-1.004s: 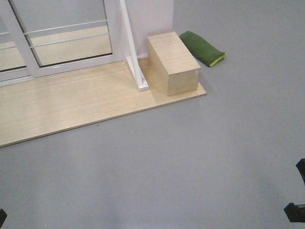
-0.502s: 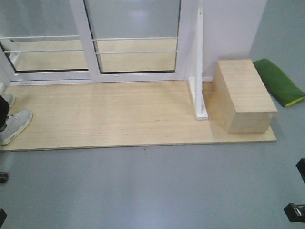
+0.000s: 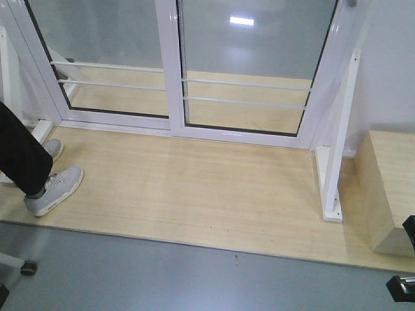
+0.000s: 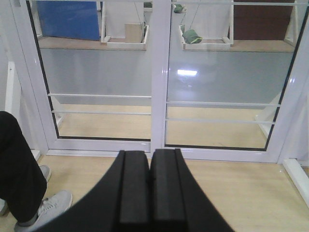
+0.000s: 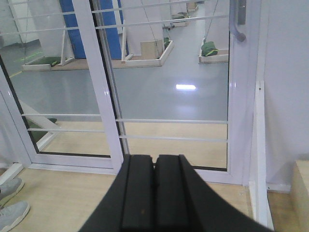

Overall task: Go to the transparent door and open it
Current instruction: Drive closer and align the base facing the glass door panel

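Observation:
The transparent door (image 3: pixel 253 61) is the right-hand glass panel in a glossy white frame with two thin white bars, straight ahead in the front view. Its grey pull handle (image 5: pixel 237 20) shows at the top of the right wrist view, on the right stile. The same panel (image 4: pixel 227 72) fills the right half of the left wrist view. My left gripper (image 4: pixel 150 153) is shut and holds nothing, pointing at the middle post between the panels. My right gripper (image 5: pixel 155 158) is shut and empty too, well short of the door and far below the handle.
A pale wooden platform (image 3: pixel 194 194) lies before the doors. A person's dark leg and grey sneakers (image 3: pixel 55 188) stand at its left. A white bracket post (image 3: pixel 337 149) and a wooden box (image 3: pixel 392 188) stand at the right. The left glass panel (image 3: pixel 104 52) has a handle too.
The view has swung left and come closer to the doors. The green cushion has left the frame, the wooden box has slid to the right edge, and the person's leg has come further in.

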`<state>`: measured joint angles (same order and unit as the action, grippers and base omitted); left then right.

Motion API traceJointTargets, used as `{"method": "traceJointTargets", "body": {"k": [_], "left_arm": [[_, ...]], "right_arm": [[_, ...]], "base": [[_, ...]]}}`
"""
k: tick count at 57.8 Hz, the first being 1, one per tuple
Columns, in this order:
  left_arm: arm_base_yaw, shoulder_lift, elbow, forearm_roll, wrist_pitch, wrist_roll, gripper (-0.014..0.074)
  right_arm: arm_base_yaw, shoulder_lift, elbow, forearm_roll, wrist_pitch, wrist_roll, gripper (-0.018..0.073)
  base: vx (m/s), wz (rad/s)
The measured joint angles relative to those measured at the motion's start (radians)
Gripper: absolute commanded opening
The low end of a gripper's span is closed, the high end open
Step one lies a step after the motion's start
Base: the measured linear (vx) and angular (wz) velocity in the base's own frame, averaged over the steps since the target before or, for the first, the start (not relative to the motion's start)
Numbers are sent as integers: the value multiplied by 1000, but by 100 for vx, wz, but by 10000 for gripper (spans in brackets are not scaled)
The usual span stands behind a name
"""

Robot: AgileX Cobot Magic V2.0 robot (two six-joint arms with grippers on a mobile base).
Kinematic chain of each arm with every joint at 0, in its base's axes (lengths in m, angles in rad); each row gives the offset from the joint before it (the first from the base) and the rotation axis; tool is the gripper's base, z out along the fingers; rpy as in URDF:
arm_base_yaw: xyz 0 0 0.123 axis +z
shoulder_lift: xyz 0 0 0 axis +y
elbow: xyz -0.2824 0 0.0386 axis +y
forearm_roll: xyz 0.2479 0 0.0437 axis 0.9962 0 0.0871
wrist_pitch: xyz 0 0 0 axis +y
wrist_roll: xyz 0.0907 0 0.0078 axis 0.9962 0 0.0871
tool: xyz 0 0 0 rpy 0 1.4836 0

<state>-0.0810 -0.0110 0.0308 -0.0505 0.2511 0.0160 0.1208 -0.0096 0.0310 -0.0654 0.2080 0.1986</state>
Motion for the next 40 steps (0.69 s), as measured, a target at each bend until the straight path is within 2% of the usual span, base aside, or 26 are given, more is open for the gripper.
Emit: {"method": "traceJointTargets", "body": {"k": [40], "left_arm": [[0, 0, 0, 0, 0, 0, 3]], "right_arm": [[0, 0, 0, 0, 0, 0, -4]], "base": [[46, -13]]}}
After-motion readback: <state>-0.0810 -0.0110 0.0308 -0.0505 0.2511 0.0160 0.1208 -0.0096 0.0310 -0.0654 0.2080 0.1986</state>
